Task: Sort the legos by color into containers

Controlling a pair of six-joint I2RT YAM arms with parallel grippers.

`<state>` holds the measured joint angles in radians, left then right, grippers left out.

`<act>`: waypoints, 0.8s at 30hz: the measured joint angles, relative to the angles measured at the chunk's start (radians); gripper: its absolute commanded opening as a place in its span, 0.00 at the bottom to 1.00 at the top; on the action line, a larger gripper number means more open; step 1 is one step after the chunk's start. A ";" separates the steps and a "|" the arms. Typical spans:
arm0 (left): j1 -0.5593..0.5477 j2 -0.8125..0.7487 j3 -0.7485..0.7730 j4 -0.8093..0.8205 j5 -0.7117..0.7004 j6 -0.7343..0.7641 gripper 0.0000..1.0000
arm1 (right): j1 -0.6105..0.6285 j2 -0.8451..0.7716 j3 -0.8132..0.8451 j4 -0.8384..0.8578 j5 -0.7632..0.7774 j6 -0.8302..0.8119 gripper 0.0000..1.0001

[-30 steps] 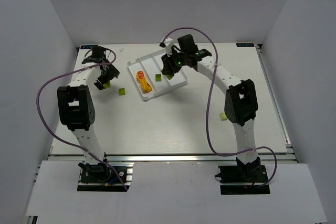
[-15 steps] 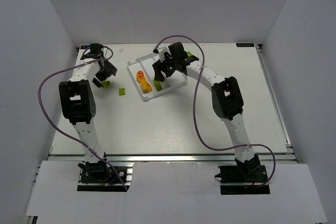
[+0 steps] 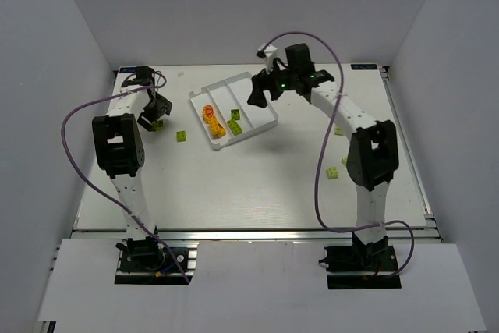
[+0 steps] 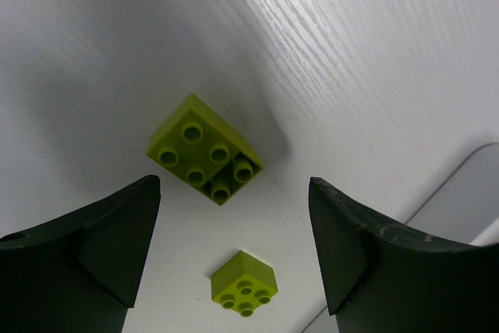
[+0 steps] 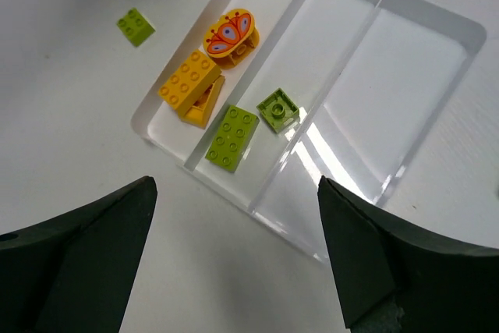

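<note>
Looking down, we see the flat white three-compartment plastic tray (image 5: 405, 76) with our right gripper (image 3: 261, 96) above its far end, fingers spread wide and holding nothing. The tray's left-hand outer compartment holds an orange-yellow studded brick (image 5: 189, 83) and an orange butterfly-printed piece (image 5: 230, 33). Its middle compartment holds a long lime green brick (image 5: 231, 137) and a small square lime brick (image 5: 278, 108). Left of the tray, our left gripper (image 4: 232, 185) stands wide open and empty over an oblong lime green brick (image 4: 204, 150), not touching it. Another lime brick (image 4: 245, 285) lies closer to the tray. A further lime brick (image 3: 333, 173) lies well to the tray's right.
</note>
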<state>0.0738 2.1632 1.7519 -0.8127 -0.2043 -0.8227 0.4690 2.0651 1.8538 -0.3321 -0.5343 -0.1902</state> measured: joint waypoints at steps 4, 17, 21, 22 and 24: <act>0.017 0.021 0.002 0.001 -0.001 -0.029 0.80 | -0.083 -0.113 -0.053 -0.006 -0.121 -0.023 0.89; 0.049 0.090 0.071 -0.004 0.013 -0.057 0.14 | -0.181 -0.163 -0.180 -0.090 -0.277 -0.069 0.88; 0.044 0.058 0.016 0.064 0.066 -0.019 0.07 | -0.188 -0.173 -0.185 -0.099 -0.274 -0.097 0.85; 0.039 0.042 -0.011 0.092 0.095 -0.006 0.06 | -0.188 -0.180 -0.194 -0.098 -0.269 -0.108 0.84; 0.023 -0.004 -0.075 0.164 0.175 0.010 0.06 | -0.189 -0.196 -0.217 -0.100 -0.252 -0.124 0.79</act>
<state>0.0963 2.1590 1.6772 -0.6491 -0.0296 -0.8127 0.2798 1.8690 1.6371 -0.4316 -0.7860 -0.3141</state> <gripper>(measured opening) 0.463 0.833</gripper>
